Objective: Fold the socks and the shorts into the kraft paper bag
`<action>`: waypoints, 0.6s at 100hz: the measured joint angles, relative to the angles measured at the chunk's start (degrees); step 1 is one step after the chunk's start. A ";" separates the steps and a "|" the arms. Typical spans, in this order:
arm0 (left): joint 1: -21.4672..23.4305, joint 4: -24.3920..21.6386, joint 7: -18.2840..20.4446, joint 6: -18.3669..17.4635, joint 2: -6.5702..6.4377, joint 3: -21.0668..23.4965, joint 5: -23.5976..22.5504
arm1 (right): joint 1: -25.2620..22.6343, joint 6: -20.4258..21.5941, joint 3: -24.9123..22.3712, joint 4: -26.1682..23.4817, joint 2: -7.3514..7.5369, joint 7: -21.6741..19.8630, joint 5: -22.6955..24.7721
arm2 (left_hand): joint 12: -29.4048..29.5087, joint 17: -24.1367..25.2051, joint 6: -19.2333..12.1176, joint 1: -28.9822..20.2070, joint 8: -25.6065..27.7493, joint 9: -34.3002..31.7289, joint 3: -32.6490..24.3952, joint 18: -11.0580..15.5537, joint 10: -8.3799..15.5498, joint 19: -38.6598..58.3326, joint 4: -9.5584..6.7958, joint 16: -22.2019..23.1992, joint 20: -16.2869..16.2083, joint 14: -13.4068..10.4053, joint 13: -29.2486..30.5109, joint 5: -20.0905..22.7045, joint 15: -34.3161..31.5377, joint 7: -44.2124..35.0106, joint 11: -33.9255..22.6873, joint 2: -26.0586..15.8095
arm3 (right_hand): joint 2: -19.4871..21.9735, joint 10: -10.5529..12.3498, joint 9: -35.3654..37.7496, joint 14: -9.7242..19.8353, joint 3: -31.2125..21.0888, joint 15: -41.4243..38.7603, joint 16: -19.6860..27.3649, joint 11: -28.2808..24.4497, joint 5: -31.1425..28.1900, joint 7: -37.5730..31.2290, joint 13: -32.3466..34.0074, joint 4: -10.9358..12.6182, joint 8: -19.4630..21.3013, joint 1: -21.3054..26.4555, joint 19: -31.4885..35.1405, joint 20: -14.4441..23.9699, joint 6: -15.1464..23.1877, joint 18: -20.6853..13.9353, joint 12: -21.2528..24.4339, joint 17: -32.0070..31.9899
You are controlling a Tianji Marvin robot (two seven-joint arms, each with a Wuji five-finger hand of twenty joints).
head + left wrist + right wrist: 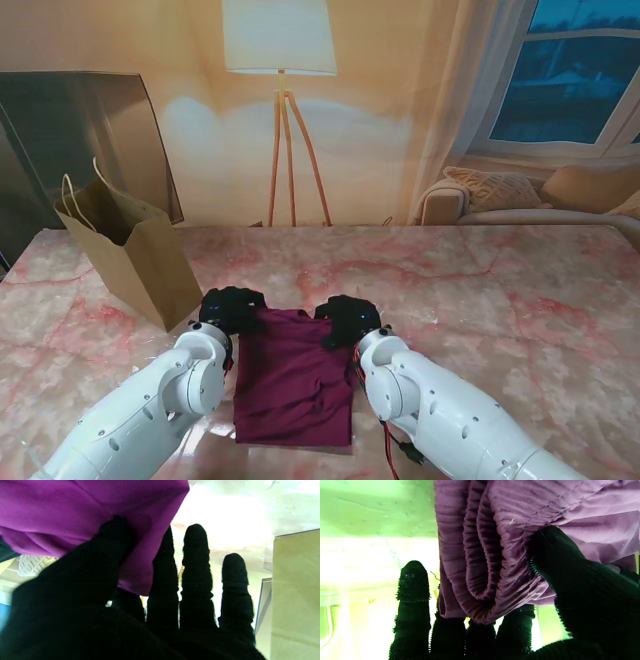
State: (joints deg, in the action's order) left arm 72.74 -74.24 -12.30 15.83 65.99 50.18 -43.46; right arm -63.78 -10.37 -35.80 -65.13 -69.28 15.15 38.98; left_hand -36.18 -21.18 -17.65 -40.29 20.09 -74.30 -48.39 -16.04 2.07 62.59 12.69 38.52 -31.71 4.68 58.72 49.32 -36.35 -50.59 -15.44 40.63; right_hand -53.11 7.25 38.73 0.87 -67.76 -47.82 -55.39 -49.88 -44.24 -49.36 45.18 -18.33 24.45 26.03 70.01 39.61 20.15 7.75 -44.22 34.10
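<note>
Table [500,300]: pink-veined marble top, bearing the bag, the shorts and both hands.
Bag [135,262]: kraft paper, upright and open at the top, on the left part of the table, farther from me than the left hand and near it but apart; its pale side [295,592] also shows in the left wrist view.
Shorts [293,380]: maroon, lying on the table between the two arms, just right of the bag; the far edge is at the hands, the near edge toward me.
Left hand [231,306]: black-gloved, at the far left corner of the shorts; in the wrist view the thumb [110,555] presses the cloth [75,512] against the fingers, so it grips the shorts.
Right hand [348,318]: black-gloved, at the far right corner; in its wrist view the thumb [560,560] pins the gathered, ribbed waistband [482,555] onto the fingers [413,585], so it too grips the shorts.
Socks: I cannot make them out in any view.
</note>
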 measured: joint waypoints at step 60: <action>-3.64 2.15 -6.66 4.35 1.39 0.13 -4.44 | 1.57 4.54 -2.19 5.89 -3.50 16.85 0.64 | -5.21 -0.69 -1.51 0.24 -4.29 -1.25 -0.04 -0.02 0.00 1.73 0.60 0.57 0.00 -0.01 -0.14 1.40 -2.07 -0.44 1.38 1.82 | -1.55 -0.61 24.43 -0.21 3.50 4.27 8.96 7.68 -4.92 -4.01 20.26 -1.13 -1.14 2.45 8.13 -1.14 3.96 -1.23 13.17 13.98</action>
State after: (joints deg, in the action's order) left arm 69.10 -72.09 -18.96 20.18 67.38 50.31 -47.91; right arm -62.21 -5.83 -37.99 -59.23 -72.78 32.00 39.62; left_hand -41.38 -21.87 -19.17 -40.05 15.80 -75.54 -48.44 -16.06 2.07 64.32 13.29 39.08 -31.71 4.67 58.57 50.72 -38.42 -51.03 -14.05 42.45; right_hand -54.66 6.64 63.16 0.66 -64.27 -43.56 -46.43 -42.20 -49.16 -53.37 65.43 -19.46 23.30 28.48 78.14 38.47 24.10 6.52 -31.05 48.09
